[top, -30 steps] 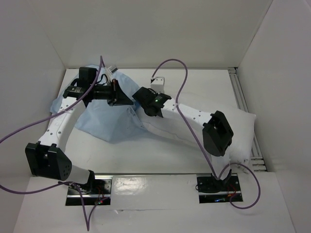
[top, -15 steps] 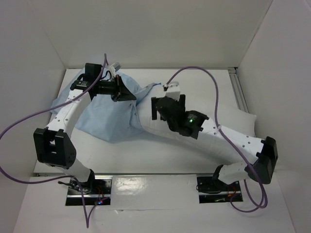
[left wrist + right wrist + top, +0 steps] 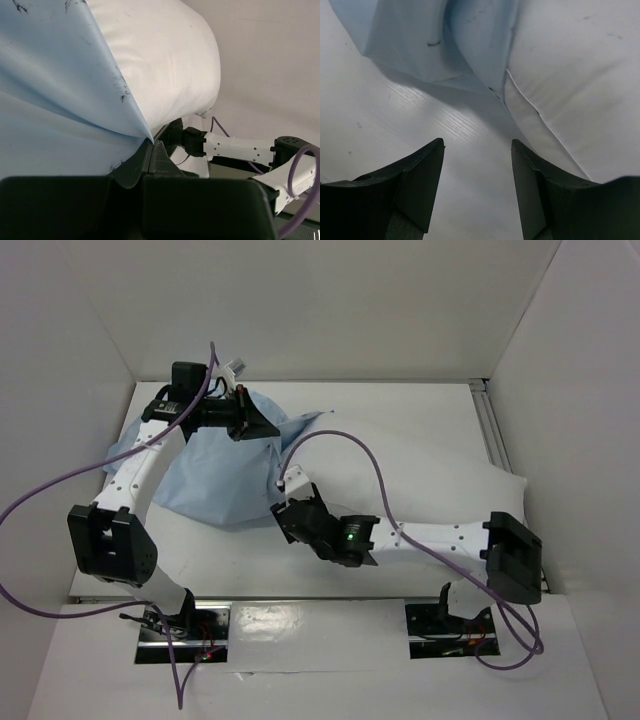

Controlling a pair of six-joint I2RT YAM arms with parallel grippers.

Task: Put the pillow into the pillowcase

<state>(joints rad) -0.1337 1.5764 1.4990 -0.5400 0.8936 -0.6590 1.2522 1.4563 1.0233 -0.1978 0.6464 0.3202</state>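
Now the left arm (image 3: 128,475) runs up the left edge of the white table (image 3: 420,410) and bends right at the wrist. The left gripper (image 3: 262,428) has its jaws pressed together on a fold of the thin, wrinkled light blue cloth pillowcase (image 3: 210,480), holding it off the table. The right arm (image 3: 440,538) reaches in above the table from the near right, forearm pointing left. The right gripper (image 3: 284,504) has its jaws apart with only bare table between them, just in front of the pillowcase's mouth.

A second ago that gripper was closed over the plump white stuffed pillow (image 3: 440,475) at the mouth; it has since opened and pulled back toward the near edge. The left gripper has kept its grip.

The pillow's long axis runs from the table's right edge toward the far left corner, its left end inside the pillowcase.
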